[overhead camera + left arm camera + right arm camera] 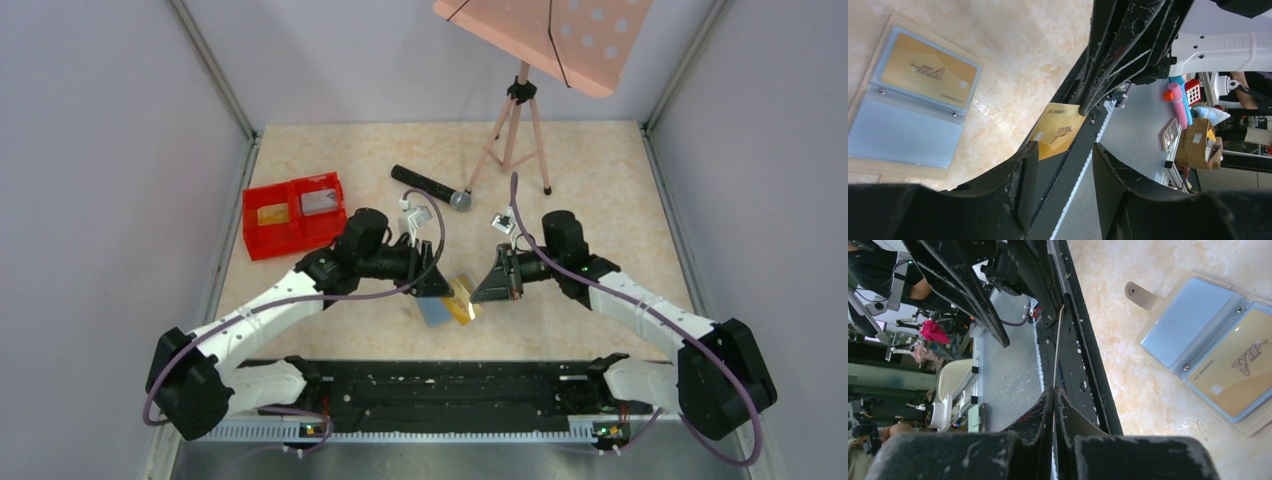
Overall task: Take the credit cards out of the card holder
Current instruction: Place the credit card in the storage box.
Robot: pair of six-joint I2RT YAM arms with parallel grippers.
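Observation:
The light-blue card holder (432,311) lies open on the table between my grippers. In the left wrist view one panel of the holder (903,132) is empty and the other holds a gold card (923,75); the holder also shows in the right wrist view (1178,325) with the same gold card (1243,365). My right gripper (1054,390) is shut on another gold card, seen edge-on (1058,345) in the right wrist view and face-on in the left wrist view (1058,130), lifted above the table. My left gripper (1064,150) is open, and the free end of that card sits at its fingertips (1028,165).
A red two-compartment tray (262,240) at the left holds a gold card (272,213) and a silvery card (318,202). A black microphone (430,187) lies behind the grippers. A tripod (515,130) carries a pink perforated board (545,35) at the back.

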